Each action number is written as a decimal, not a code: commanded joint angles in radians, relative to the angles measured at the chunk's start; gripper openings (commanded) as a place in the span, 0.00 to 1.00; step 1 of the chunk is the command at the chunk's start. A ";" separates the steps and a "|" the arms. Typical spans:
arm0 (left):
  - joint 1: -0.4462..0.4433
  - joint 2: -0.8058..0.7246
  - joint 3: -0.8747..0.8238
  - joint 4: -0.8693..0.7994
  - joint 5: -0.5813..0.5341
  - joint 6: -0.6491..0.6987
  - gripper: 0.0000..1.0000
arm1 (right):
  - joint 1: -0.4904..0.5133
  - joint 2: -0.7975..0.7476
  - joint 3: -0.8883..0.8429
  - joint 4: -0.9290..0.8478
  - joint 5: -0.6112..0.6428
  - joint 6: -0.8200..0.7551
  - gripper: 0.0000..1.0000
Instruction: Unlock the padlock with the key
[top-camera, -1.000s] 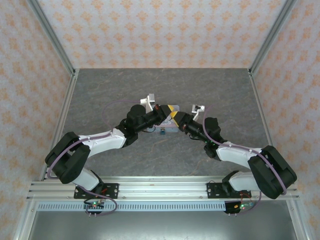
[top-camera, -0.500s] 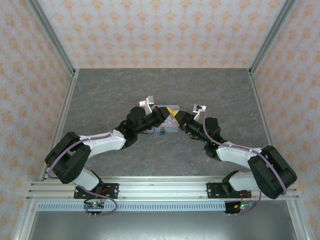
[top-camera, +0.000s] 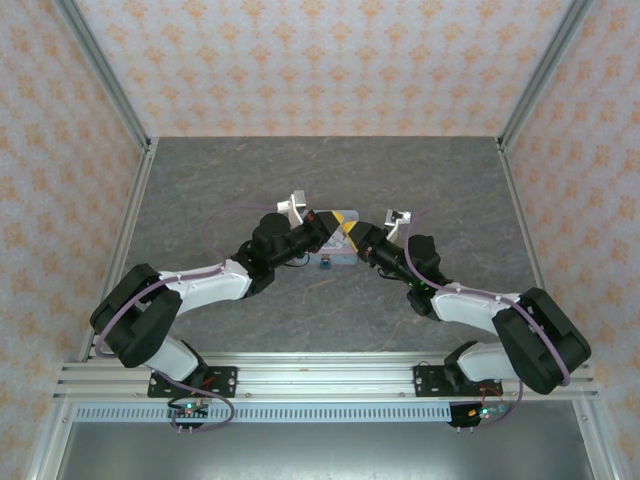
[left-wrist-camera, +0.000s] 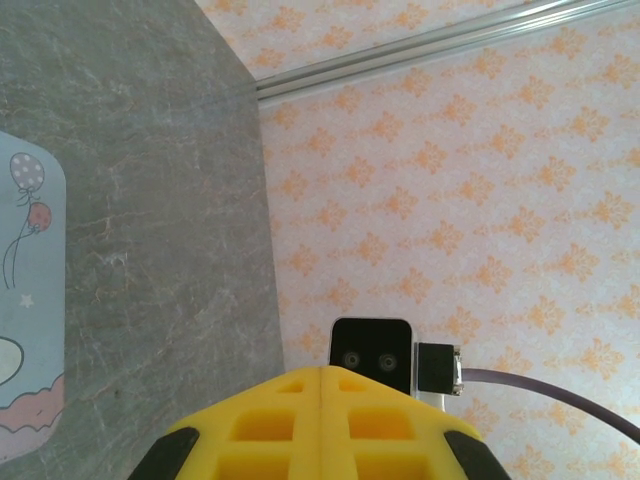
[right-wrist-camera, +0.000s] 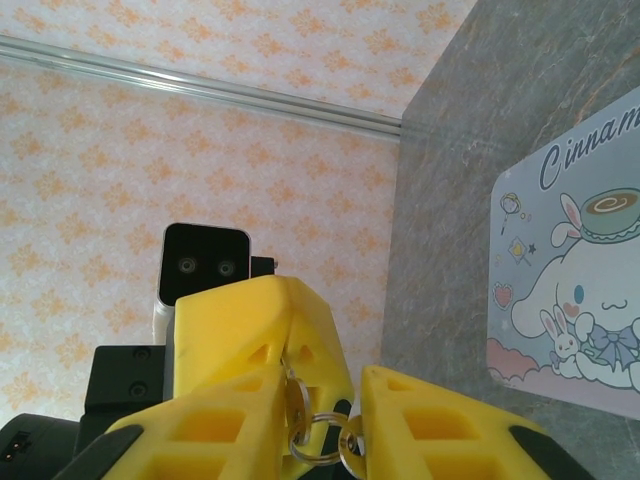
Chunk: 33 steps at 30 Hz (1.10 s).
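top view: a second back the left fingers (top-camera: 330, 221) and right fingers (top-camera: 350, 231) already meet at their tips. half a second back they still meet. now they sit tip to tip, barely shifted since. the meeting point is in the air over the middle of the bench (top-camera: 250, 170), just above the tin (right-wrist-camera: 560, 290).

left wrist view: left fingers pressed together, one thin seam, no gap. cannot tell from here whether anything is nipped between them.

right wrist view: right fingers stand a little apart. a small ring (right-wrist-camera: 316, 447) hangs in that gap. the key (right-wrist-camera: 293, 398), a pale sliver, sits just under the tip of the left fingers, touching or nearly so. cannot tell which set truly grips it, or whether the right pair clamps the ring lower down.

padlock: too small to pick out with any certainty.

reading: the meeting looks like the key being passed or steadied between the two arms. lock not yet opened, to judge by this. the key must first be held firm and square.
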 joint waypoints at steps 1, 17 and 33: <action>-0.008 0.007 0.003 0.054 -0.020 -0.007 0.00 | -0.002 0.007 -0.010 0.058 0.004 0.000 0.24; -0.011 -0.024 -0.033 0.050 -0.041 -0.006 0.00 | -0.007 -0.004 -0.020 0.054 0.023 0.001 0.00; -0.012 -0.037 -0.038 0.048 -0.055 -0.011 0.00 | -0.020 0.004 -0.009 0.051 0.005 0.002 0.00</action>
